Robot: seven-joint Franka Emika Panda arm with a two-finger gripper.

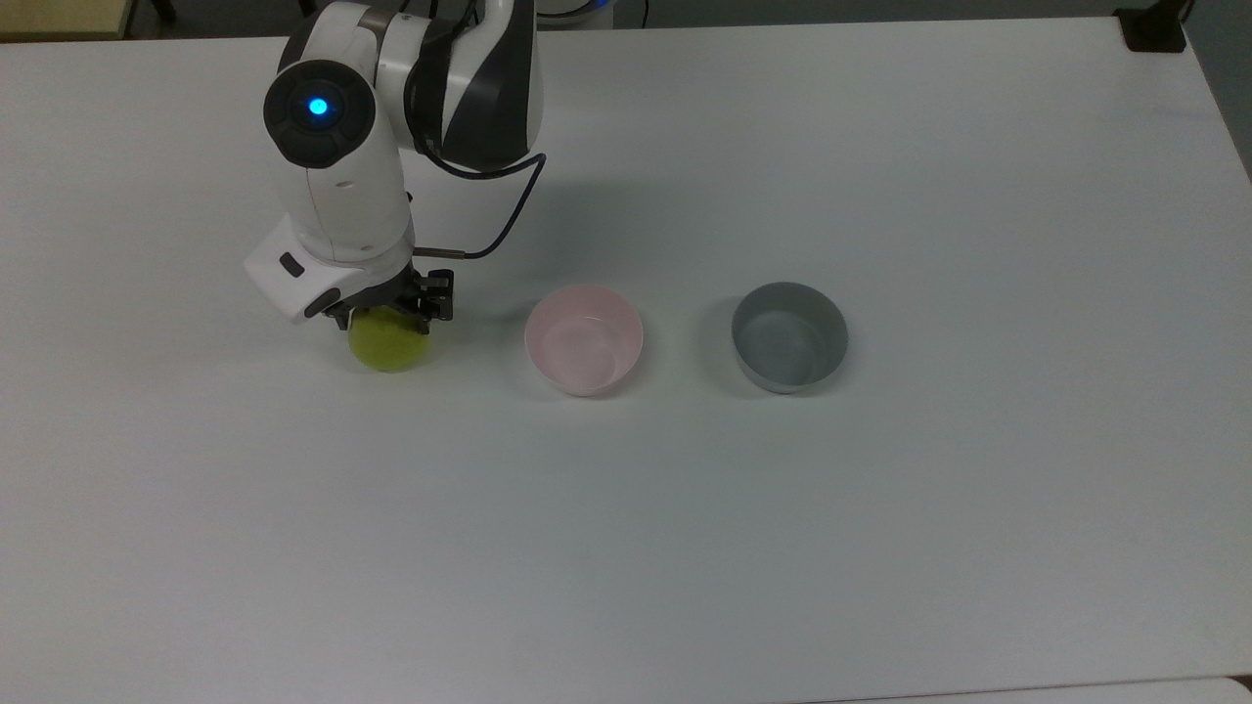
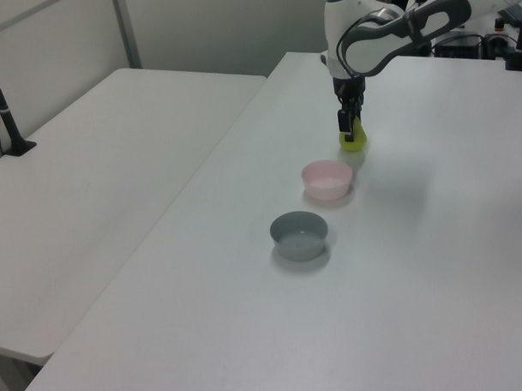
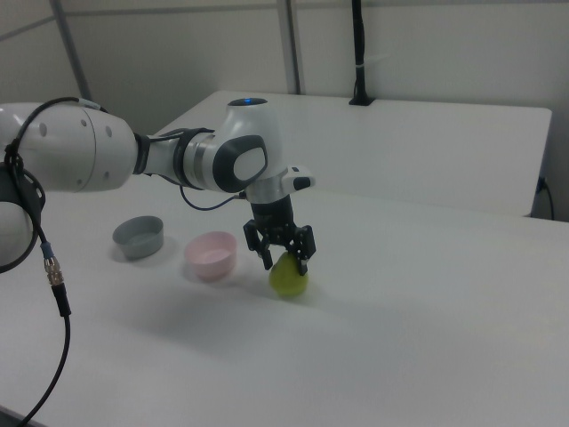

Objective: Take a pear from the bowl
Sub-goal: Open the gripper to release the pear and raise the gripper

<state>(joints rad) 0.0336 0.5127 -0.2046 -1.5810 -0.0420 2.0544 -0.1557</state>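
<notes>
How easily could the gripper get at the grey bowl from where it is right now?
Probably not right away. The gripper is shut on the pear, and in the top view the pink bowl sits between it and the grey bowl. The table around the bowls is otherwise open.

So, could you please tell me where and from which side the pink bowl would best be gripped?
Grip the pink bowl by its rim, coming straight down from above, one finger inside the wall and one outside. It stands upright and empty with its mouth open upward, and its round body looks too wide to span; the side away from the grey bowl gives most room.
</notes>
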